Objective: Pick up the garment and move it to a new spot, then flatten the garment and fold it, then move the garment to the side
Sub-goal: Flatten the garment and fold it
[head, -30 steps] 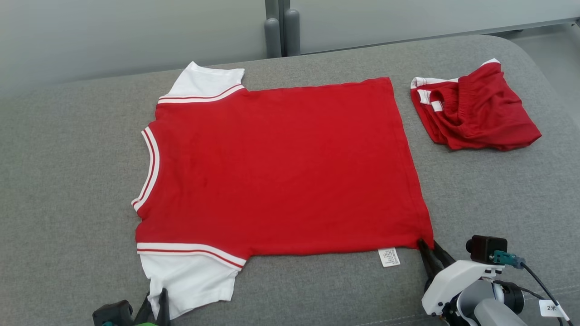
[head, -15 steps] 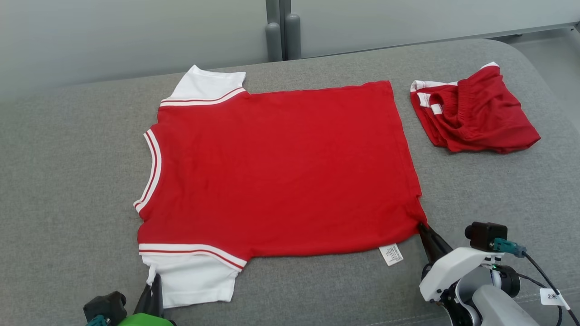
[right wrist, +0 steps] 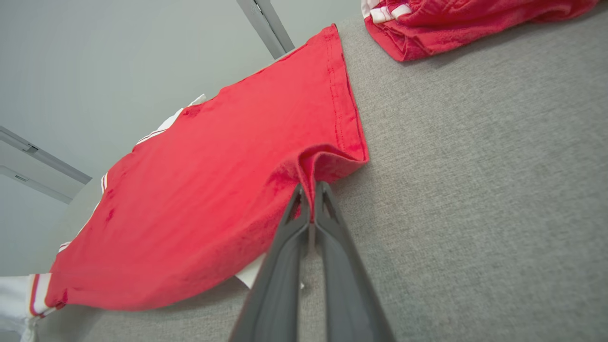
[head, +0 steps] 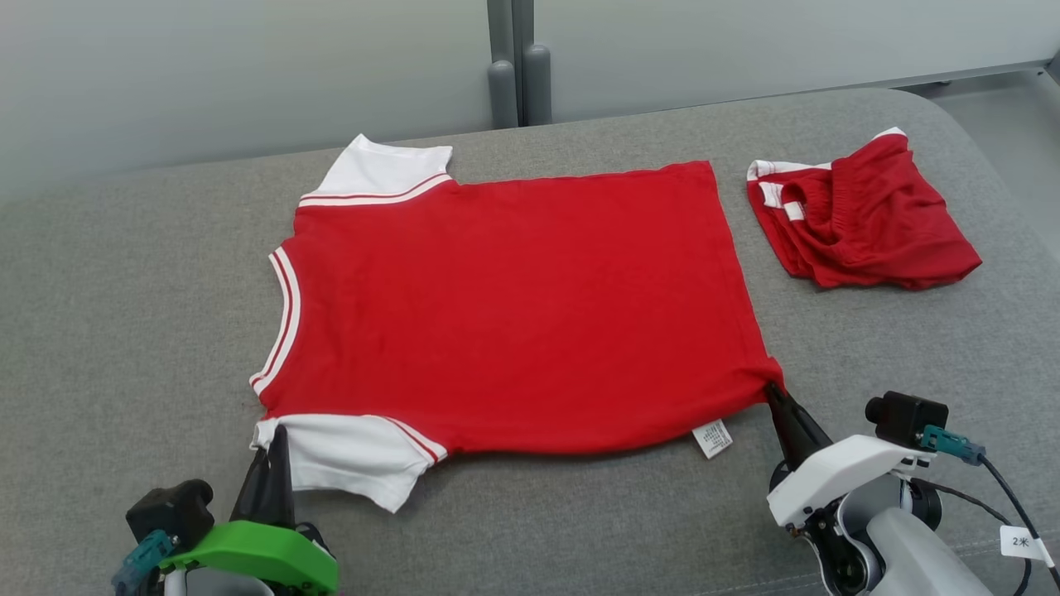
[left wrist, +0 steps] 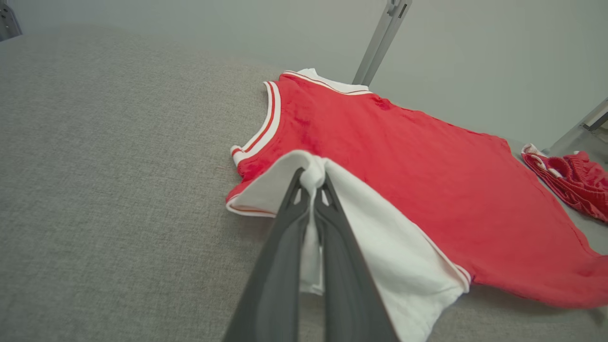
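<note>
The garment (head: 513, 306), a red T-shirt with white sleeves and striped trim, lies spread on the grey cushion, collar to the left. My left gripper (head: 272, 434) is shut on the near white sleeve (left wrist: 380, 247), whose edge is lifted and curled over (left wrist: 311, 173). At the near hem corner my right gripper (head: 774, 393) is shut on red cloth, which puckers upward between the fingertips (right wrist: 311, 185). A white care label (head: 713, 438) hangs at the near edge.
A crumpled pair of red shorts (head: 861, 223) with white trim lies at the far right of the grey cushion (head: 124, 314). Two grey posts (head: 517, 79) stand behind it against a pale wall. Bare cushion spreads to the left.
Both grippers have shut on the shirt's near edge and pulled it away from me; the near sleeve and hem corner have lifted and folded inward. The camera has tilted slightly.
</note>
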{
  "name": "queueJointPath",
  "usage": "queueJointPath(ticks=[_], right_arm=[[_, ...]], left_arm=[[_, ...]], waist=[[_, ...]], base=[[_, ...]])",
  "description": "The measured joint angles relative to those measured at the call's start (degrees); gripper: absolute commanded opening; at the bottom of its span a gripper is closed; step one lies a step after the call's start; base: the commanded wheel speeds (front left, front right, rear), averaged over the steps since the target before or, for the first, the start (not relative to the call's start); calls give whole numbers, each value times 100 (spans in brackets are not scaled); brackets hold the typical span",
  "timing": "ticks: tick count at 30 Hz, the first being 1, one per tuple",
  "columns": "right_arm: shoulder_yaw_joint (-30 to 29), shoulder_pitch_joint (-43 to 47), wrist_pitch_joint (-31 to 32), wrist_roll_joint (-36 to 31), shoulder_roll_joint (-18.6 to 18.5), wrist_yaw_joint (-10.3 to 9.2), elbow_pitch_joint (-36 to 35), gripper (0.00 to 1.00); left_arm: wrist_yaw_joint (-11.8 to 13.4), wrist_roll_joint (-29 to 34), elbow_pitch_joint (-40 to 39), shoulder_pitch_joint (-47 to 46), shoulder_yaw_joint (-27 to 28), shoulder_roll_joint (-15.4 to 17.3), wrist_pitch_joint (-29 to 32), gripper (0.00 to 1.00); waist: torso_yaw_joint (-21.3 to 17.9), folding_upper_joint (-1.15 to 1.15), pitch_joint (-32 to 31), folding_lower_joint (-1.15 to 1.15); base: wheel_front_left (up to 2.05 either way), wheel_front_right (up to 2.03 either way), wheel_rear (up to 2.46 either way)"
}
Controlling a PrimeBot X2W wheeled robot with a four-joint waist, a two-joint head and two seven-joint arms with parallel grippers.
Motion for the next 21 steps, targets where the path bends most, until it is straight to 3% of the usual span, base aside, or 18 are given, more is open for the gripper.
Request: queueJointPath(ticks=[12,21], right_arm=[[-9,-642,478,312,-56,48,55,0],[-101,-1479,1016,493,-136,48,307,0]], left_arm=[[30,-41,59,-813,63,40,250,0],[280,-10,580,-1737,105,77,621,0]], waist=[[-87,0,201,0],[-145,0,587,0]], base=[[0,0,0],[0,0,0]])
